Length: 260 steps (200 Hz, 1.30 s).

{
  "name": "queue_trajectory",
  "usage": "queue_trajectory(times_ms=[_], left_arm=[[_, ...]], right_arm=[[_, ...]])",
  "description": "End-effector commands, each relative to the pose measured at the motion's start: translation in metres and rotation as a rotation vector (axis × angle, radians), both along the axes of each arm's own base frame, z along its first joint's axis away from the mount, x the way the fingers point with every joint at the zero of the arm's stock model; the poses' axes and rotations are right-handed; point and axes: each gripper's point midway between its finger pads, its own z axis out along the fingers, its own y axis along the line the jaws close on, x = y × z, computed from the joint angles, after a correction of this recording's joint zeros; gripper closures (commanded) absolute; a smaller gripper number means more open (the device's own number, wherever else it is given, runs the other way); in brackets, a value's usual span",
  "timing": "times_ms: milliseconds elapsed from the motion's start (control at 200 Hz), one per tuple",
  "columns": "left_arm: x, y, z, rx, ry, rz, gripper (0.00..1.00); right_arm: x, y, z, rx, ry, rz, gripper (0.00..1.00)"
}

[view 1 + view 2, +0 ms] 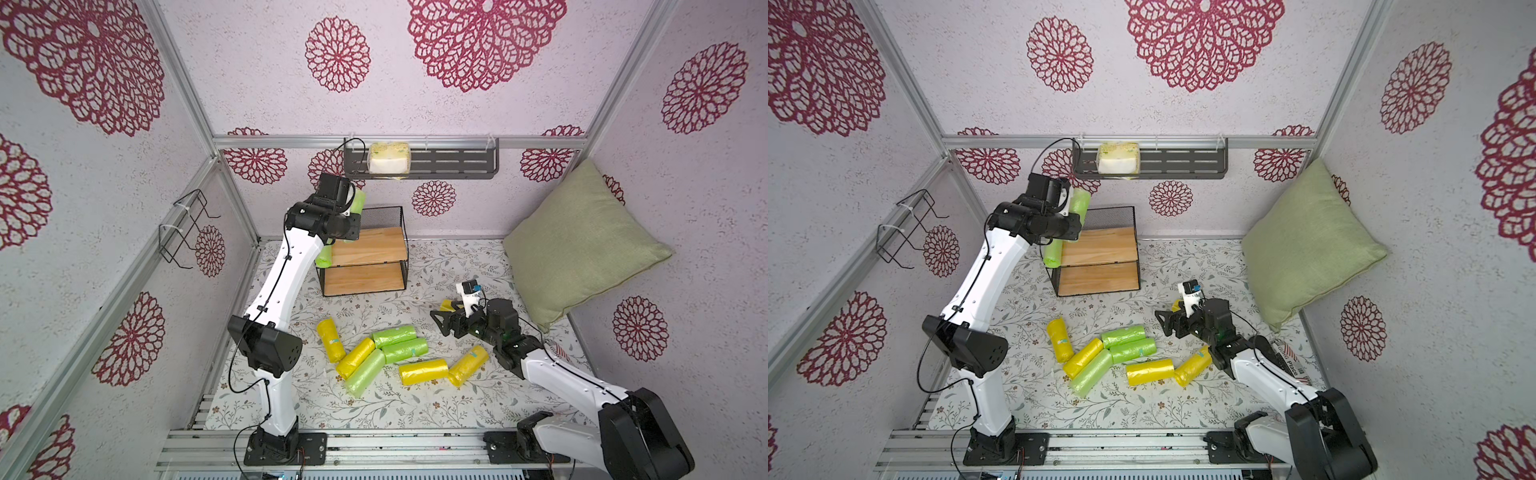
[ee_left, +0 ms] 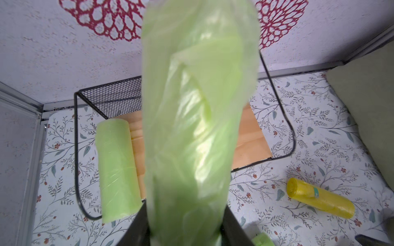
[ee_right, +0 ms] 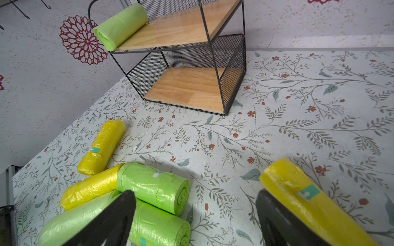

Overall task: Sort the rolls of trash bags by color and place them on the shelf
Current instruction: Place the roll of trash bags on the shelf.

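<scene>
A green roll is clamped in the left gripper above the shelf, whose top board bears a second roll at its 9 o'clock edge. The right gripper, at the shelf's 5 o'clock, is held wide open, empty

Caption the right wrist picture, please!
Open right gripper beside a soft yellow plastic roll, facing the black wire shelf.

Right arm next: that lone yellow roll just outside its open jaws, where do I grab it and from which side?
Grip the yellow roll across its middle, near the teal sticker, coming down from above with the open right gripper turned across its length. It lies flat on the mat, apart from the pile, so both long sides look free to pinch.
</scene>
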Motion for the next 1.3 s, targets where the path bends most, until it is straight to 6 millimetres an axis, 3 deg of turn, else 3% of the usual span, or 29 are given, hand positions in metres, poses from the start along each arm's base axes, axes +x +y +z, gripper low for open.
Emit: queue_trajectory(times_ms=[0, 240, 430, 845, 1296], left_arm=[[0.003, 0.012, -0.023, 0.052, 0.062, 0.071, 0.66], [0.016, 0.017, -0.061, 0.130, 0.139, 0.095, 0.63], [0.024, 0.026, -0.078, 0.191, 0.164, 0.119, 0.57], [0.029, 0.024, -0.096, 0.184, 0.198, 0.122, 0.48], [0.027, 0.039, -0.104, 0.248, 0.215, 0.189, 0.53]], right_arm=[[0.006, -0.002, 0.018, 0.029, -0.053, -0.013, 0.07], [0.007, 0.000, 0.015, 0.037, -0.049, -0.011, 0.07], [0.005, -0.002, 0.011, 0.037, -0.041, -0.016, 0.07], [0.003, -0.004, 0.007, 0.033, -0.037, -0.022, 0.07], [0.003, -0.002, 0.005, 0.037, -0.036, -0.017, 0.07]])
